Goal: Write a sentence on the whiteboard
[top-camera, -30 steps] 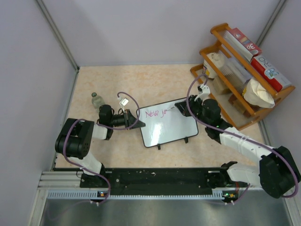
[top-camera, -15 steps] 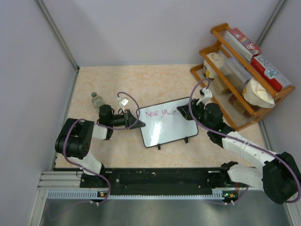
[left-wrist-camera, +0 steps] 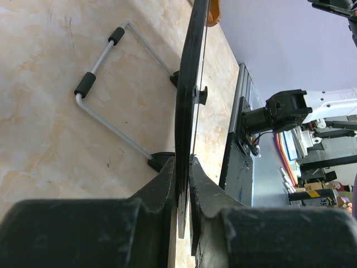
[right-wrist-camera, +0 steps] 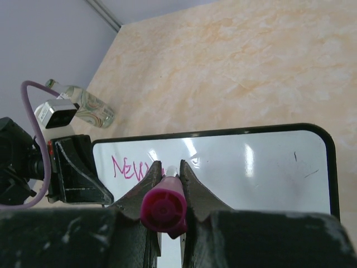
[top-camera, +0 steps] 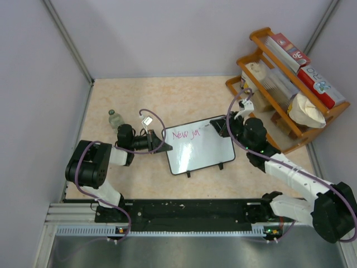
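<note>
Your left gripper (left-wrist-camera: 183, 167) is pinching the whiteboard (top-camera: 201, 153) edge to steady it while your right gripper (right-wrist-camera: 169, 170) is squeezing the marker (right-wrist-camera: 163, 209), maybe lifted just off the board beside the words (top-camera: 186, 134).

My count from the console: ones and twos only.
I see one whiteboard (top-camera: 201, 151); two black feet (top-camera: 188, 174) under it; two pink words of the sentence (top-camera: 186, 134) on it; one pink marker (right-wrist-camera: 163, 207); one small glass bottle (top-camera: 115, 118); one wooden rack (top-camera: 262, 38); two red-and-white boxes (top-camera: 290, 49) on that rack; two arms, the left arm (top-camera: 92, 164) and the right arm (top-camera: 290, 170).
</note>
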{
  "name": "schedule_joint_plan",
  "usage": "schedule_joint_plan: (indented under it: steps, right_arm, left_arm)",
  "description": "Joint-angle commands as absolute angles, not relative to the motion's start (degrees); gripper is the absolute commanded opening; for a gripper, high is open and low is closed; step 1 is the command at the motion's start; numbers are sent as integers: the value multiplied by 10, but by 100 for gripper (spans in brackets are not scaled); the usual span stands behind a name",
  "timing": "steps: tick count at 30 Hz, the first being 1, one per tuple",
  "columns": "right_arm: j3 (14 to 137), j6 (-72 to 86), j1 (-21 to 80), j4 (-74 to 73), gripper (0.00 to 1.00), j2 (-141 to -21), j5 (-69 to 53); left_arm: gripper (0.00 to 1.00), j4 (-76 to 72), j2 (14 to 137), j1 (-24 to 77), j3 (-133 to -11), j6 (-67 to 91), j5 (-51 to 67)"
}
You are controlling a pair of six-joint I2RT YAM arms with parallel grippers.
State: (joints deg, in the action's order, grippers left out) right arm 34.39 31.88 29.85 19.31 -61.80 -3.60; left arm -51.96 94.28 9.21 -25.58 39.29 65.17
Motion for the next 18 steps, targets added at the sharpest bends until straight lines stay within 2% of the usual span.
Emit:
schedule_joint_plan:
  steps: [1,18]
  right_arm:
    - [375,309,294,214,0,-630,-22]
    - [343,300,294,210,0,-642,-16]
  left_arm:
    - [0,-532,947,91,-250,389,646]
    - [0,-532,947,91,-250,390,646]
